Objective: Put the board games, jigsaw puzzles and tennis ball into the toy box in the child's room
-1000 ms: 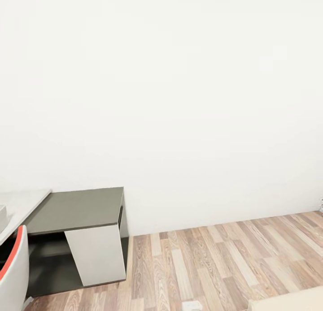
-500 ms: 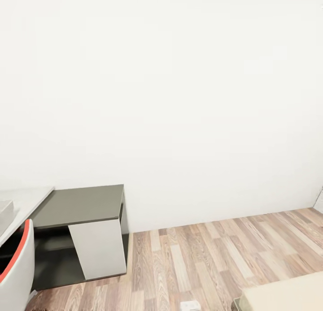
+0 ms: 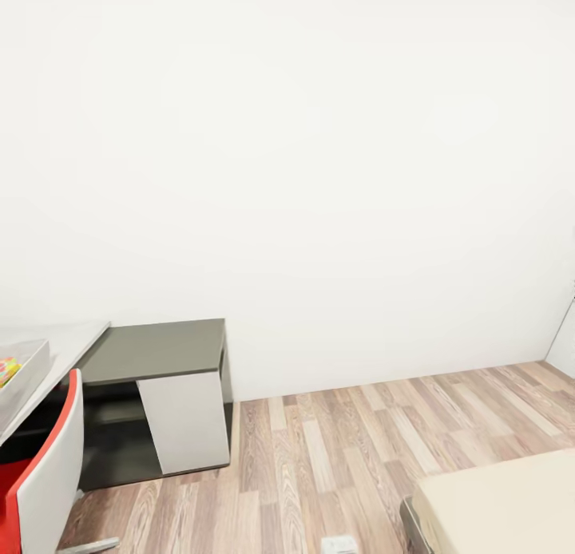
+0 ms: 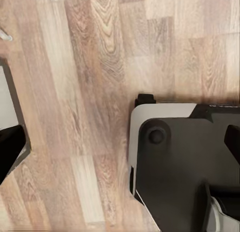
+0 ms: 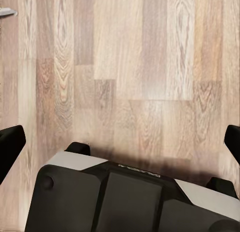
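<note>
The table (image 3: 152,350) stands at the left against the white wall, with a pale grey top, a dark grey section and a white cabinet door (image 3: 188,422). On its pale part, at the picture's left edge, sits the light grey toy box (image 3: 28,370). A scrap of something yellow, red and green (image 3: 6,370) lies inside it, mostly cut off. A corner of the bed (image 3: 503,506) with its cream mattress shows at the lower right. My left gripper (image 4: 120,147) and right gripper (image 5: 120,144) both hang open over the wood floor, their dark fingertips (image 4: 10,154) (image 5: 10,147) wide apart and holding nothing.
A red and white chair (image 3: 44,478) stands in front of the table at the lower left. Wood floor (image 3: 335,458) stretches between table and bed. My own dark base (image 4: 185,177) shows under both wrist cameras. A small white object (image 3: 339,544) lies on the floor at the bottom edge.
The head view has drawn back a little and the whole picture widened. More of the toy box, the chair and the bed corner have come into view.
</note>
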Tool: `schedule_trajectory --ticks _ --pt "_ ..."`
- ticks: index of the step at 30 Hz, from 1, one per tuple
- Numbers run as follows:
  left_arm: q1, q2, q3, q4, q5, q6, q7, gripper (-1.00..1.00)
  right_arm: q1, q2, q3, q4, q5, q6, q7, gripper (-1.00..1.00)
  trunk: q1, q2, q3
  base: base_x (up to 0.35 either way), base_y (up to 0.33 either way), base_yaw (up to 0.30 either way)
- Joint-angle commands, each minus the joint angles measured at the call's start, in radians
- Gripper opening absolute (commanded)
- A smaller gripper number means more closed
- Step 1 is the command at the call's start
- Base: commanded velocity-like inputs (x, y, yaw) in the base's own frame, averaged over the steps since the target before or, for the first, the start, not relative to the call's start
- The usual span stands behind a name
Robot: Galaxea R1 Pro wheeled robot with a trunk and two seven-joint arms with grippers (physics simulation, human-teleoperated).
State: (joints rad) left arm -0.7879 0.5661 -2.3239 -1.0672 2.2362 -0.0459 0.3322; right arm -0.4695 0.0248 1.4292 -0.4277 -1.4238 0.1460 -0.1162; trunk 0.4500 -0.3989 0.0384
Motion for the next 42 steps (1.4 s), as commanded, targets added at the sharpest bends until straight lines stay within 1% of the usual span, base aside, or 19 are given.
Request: schedule_trajectory --ticks 1,4,7,8,13,14,16,17,18,19,22,23,26,27,29,30,34,40,42 --pt "-0.001 0.0 -0.002 -0.002 0.007 -0.005 0.002 1.0 -0.001 0.0 0.005 -0.002 -0.005 0.001 -0.006 1.0 0.0 -0.001 -0.001 -0.309 0.037 0.0" --pt "0.016 0.0 -0.002 0.019 0.008 -0.004 0.001 1.0 -0.001 0.0 0.005 -0.002 -0.005 0.001 -0.006 1.0 0.0 -0.001 -0.001 -0.31 0.052 0.0" --pt "0.051 -0.001 -0.003 0.053 0.011 -0.004 0.001 1.0 -0.001 0.0 0.005 -0.002 -0.004 0.001 -0.006 1.0 0.0 -0.001 -0.001 -0.311 0.068 0.0" --pt "0.051 -0.001 -0.003 0.053 0.011 -0.004 0.001 1.0 -0.001 0.0 0.005 -0.002 -0.004 0.001 -0.006 1.0 0.0 -0.001 -0.001 -0.311 0.074 0.0" --pt "0.096 -0.001 -0.003 0.103 0.025 -0.003 0.001 1.0 -0.001 0.0 0.005 -0.002 -0.005 0.0 -0.006 1.0 0.0 -0.001 -0.001 -0.311 0.093 0.0" --pt "0.096 -0.001 -0.003 0.103 0.025 -0.003 0.001 1.0 -0.001 0.0 0.005 -0.002 -0.005 0.0 -0.006 1.0 0.0 -0.001 -0.001 -0.311 0.106 0.0" --pt "0.125 -0.001 -0.003 0.125 0.034 -0.003 0.0 1.0 -0.001 0.0 0.005 -0.002 -0.004 -0.001 -0.006 1.0 0.0 -0.001 -0.001 -0.311 0.114 0.0" --pt "0.125 -0.001 -0.003 0.125 0.034 -0.003 0.0 1.0 -0.001 0.0 0.005 -0.002 -0.004 -0.001 -0.006 1.0 0.0 -0.001 -0.001 -0.311 0.116 0.0" --pt "0.145 -0.001 -0.002 0.137 0.039 -0.003 0.0 1.0 -0.001 -0.001 0.005 -0.001 -0.004 -0.002 -0.006 1.0 0.0 -0.001 -0.001 -0.31 0.121 0.0" --pt "0.145 -0.001 -0.002 0.137 0.039 -0.003 0.0 1.0 -0.001 -0.001 0.005 -0.001 -0.004 -0.002 -0.006 1.0 0.0 -0.001 -0.001 -0.31 0.121 0.0" --pt "0.217 -0.004 -0.002 0.19 0.047 -0.004 -0.001 1.0 0.0 -0.001 0.005 0.004 -0.005 -0.012 -0.006 1.0 0.0 -0.001 -0.001 -0.308 0.131 0.0" --pt "0.217 -0.004 -0.002 0.19 0.047 -0.004 -0.001 1.0 0.0 -0.001 0.005 0.004 -0.005 -0.012 -0.006 1.0 0.0 -0.001 -0.001 -0.307 0.136 0.0" --pt "0.292 -0.011 -0.001 0.249 0.051 -0.004 -0.012 1.0 0.015 -0.002 0.005 0.02 -0.005 -0.021 -0.007 1.0 0.0 -0.001 -0.001 -0.304 0.146 0.0" --pt "0.292 -0.011 -0.001 0.249 0.051 -0.004 -0.012 1.0 0.015 -0.002 0.005 0.02 -0.005 -0.021 -0.007 1.0 0.0 -0.001 -0.001 -0.303 0.149 0.0" --pt "0.337 -0.017 -0.001 0.282 0.053 -0.004 -0.032 1.0 0.04 -0.002 0.005 0.042 -0.005 -0.025 -0.007 1.0 0.0 -0.001 -0.001 -0.301 0.153 0.0" --pt "0.337 -0.017 -0.001 0.282 0.053 -0.004 -0.032 1.0 0.04 -0.002 0.005 0.042 -0.005 -0.025 -0.007 1.0 0.0 -0.001 -0.001 -0.301 0.154 0.0" --pt "0.407 -0.024 0.001 0.332 0.056 -0.006 -0.062 1.0 0.113 -0.002 0.007 0.081 -0.003 -0.033 -0.007 1.0 0.0 -0.001 -0.001 -0.3 0.158 0.0" --pt "0.447 -0.027 0.003 0.355 0.056 -0.008 -0.074 1.0 0.151 -0.001 0.011 0.099 0.001 -0.037 -0.013 1.0 0.0 -0.001 -0.001 -0.299 0.161 0.0" --pt "0.457 -0.028 0.012 0.361 0.056 -0.008 -0.078 1.0 0.162 0.0 0.018 0.108 0.004 -0.037 -0.028 1.0 0.0 -0.001 -0.001 -0.295 0.162 0.0"
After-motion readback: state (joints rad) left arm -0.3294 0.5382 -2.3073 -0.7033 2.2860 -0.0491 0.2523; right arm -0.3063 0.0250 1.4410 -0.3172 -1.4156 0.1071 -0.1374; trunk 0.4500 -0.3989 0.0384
